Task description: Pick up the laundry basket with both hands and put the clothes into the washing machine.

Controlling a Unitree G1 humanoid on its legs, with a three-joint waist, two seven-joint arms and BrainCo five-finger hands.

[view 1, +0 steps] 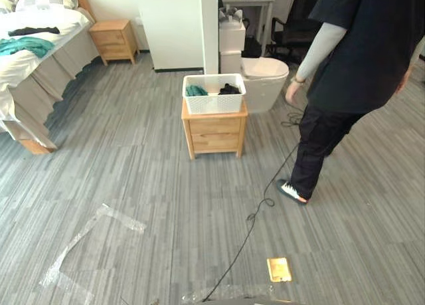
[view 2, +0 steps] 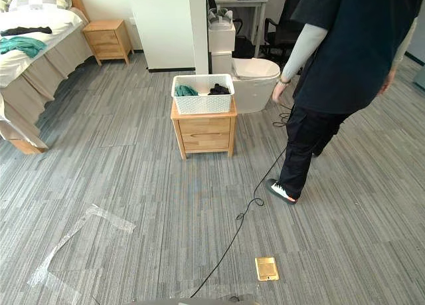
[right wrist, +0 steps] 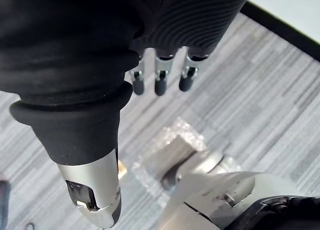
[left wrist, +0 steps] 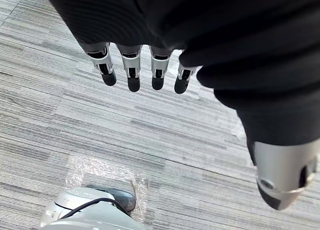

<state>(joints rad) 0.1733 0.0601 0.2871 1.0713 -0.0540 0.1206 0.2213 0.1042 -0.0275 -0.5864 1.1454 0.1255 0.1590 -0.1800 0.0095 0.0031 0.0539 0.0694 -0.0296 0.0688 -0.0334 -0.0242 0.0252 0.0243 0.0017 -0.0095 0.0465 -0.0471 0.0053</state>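
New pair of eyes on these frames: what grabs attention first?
A person in dark clothing is on the right, close to the white laundry basket, which holds teal and black clothes and sits on a small wooden nightstand mid-room. A bed sits far left. The left robot hand and right robot hand hang open over the grey floor, holding nothing.

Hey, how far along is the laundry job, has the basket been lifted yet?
Nothing looks done: the laundry basket sits on the wooden nightstand, clothes inside. Nothing is in hand: the left hand and right hand hang open over the floor, short of the basket. Left to do: approach, lift it with both hands, then the whole loading step. A person is near the route.
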